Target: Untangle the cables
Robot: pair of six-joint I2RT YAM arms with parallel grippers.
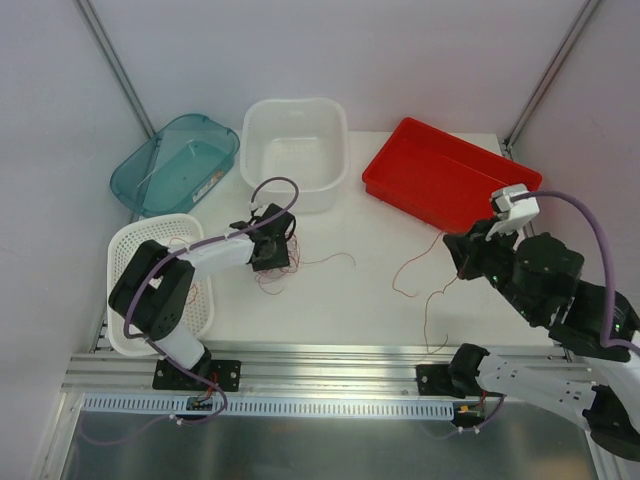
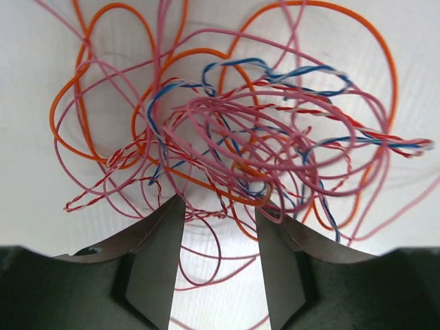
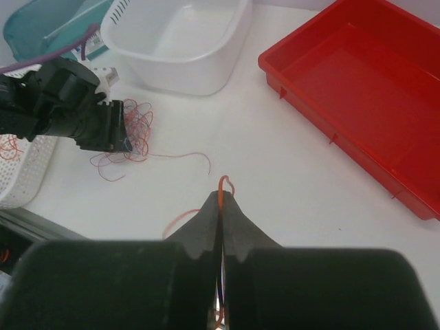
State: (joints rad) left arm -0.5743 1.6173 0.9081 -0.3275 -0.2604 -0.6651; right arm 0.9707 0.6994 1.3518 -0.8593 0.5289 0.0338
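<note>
The cables lie as a fist-sized tangle (image 1: 276, 270) of pink, orange, blue-white and red-white wires (image 2: 234, 130) on the white table, seen small at the left of the right wrist view (image 3: 129, 134). My left gripper (image 1: 268, 250) is low over the tangle's near side, open (image 2: 218, 210), with a few loose pink loops lying between the jaws. My right gripper (image 1: 462, 256) is raised at the right, shut (image 3: 221, 198) on a single orange cable (image 3: 223, 183). That cable trails down over the table (image 1: 432, 300).
A white tub (image 1: 312, 196) stands behind the tangle, and a red tray (image 1: 420, 205) sits at the back right. A teal container (image 1: 150, 195) is at the back left. A white basket (image 1: 120, 242) rests at the left beside the left arm.
</note>
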